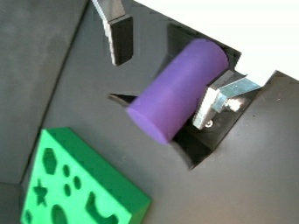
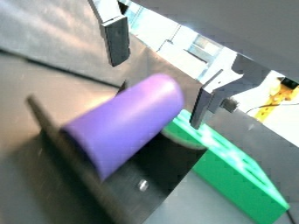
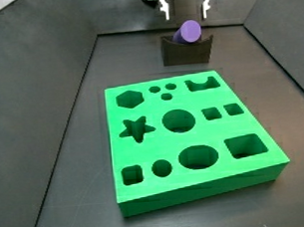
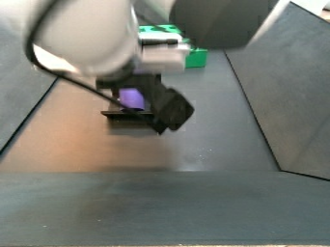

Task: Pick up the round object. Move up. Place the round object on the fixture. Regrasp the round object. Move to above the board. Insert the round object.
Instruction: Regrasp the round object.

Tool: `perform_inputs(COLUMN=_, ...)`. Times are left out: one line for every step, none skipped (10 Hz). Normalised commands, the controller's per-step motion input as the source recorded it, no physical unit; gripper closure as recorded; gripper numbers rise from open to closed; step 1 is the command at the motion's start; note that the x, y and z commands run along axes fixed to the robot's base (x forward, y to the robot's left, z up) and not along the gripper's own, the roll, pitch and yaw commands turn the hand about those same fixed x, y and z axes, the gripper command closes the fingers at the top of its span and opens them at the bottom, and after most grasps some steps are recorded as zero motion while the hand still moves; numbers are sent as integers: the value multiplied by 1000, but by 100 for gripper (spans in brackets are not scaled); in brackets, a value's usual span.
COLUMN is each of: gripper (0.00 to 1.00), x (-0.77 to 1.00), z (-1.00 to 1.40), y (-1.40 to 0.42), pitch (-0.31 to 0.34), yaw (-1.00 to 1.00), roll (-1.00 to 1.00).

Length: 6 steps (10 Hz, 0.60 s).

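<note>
On fixture (image 3: 187, 50) notch: smooth purple cylinder (image 3: 188, 30) lying. Pincer (image 1: 167, 68) spread wide above, holding nothing. Green board (image 3: 188, 134) near.

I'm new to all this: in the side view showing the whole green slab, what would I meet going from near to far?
The board, then the fixture with the round object resting on it, then the gripper above it, fingers apart.
</note>
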Motion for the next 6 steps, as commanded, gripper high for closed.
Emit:
perform_inputs(gripper=0, x=-32, z=532, y=-3, pitch=31, yaw=-23, roll=57)
perform_inputs(gripper=0, x=-32, z=298, y=-3, pitch=35, yaw=-19, roll=59)
perform_inputs(gripper=0, x=-30, z=181, y=0, pitch=37, yaw=-17, roll=60)
perform_inputs(gripper=0, x=-70, z=924, y=-1000, pitch=51, yaw=18, roll=1000)
perform_inputs(gripper=0, x=-72, z=911, y=-1000, pitch=50, yaw=18, roll=1000)
perform_inputs(gripper=0, x=-105, z=892, y=-1000, pitch=37, yaw=17, roll=1000)
